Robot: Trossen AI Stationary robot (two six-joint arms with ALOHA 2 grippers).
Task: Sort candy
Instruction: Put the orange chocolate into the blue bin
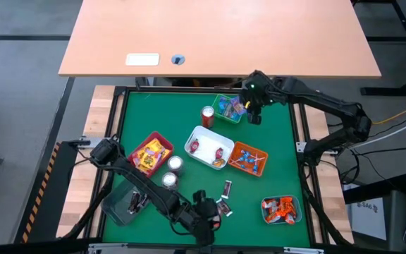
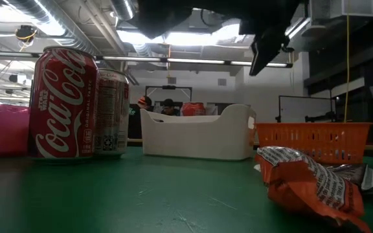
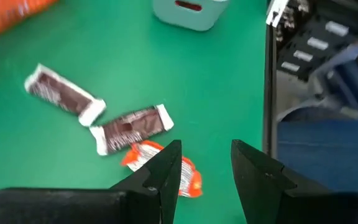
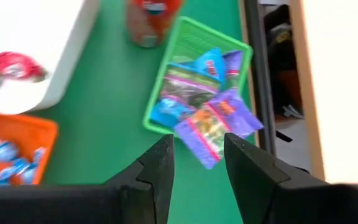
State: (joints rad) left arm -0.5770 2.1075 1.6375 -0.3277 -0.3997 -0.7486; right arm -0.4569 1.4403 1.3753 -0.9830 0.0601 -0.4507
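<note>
On the green desk [image 1: 280, 141], the right claw [image 1: 254, 116] hangs at about one o'clock from the centre, over the edge of the green tray [image 4: 194, 37], which holds purple-blue packets [image 4: 213, 124]; its fingers [image 4: 157, 168] stand apart with nothing between them, one purple packet lying over the tray rim just beyond the tips. The left claw [image 3: 207, 165] sits at about six o'clock, fingers likewise apart and empty, poised well above an orange wrapped sweet [image 3: 160, 165] on the felt; two dark bars [image 3: 132, 127] lie just beside that sweet, one touching it, the other a little farther off. Other candy is spread in trays: yellow packets in the red tray [image 1: 151, 153] at nine o'clock, small red pieces in the white tray [image 1: 208, 147] at the centre, blue-stick lollipops in the orange tray [image 1: 248, 158] at three o'clock, and orange packets in the small tray [image 1: 280, 209] at five o'clock. A red can [image 1: 207, 116] stands at twelve o'clock beside the green tray, and two silver-topped cans [image 1: 172, 171] stand at eight o'clock.
</note>
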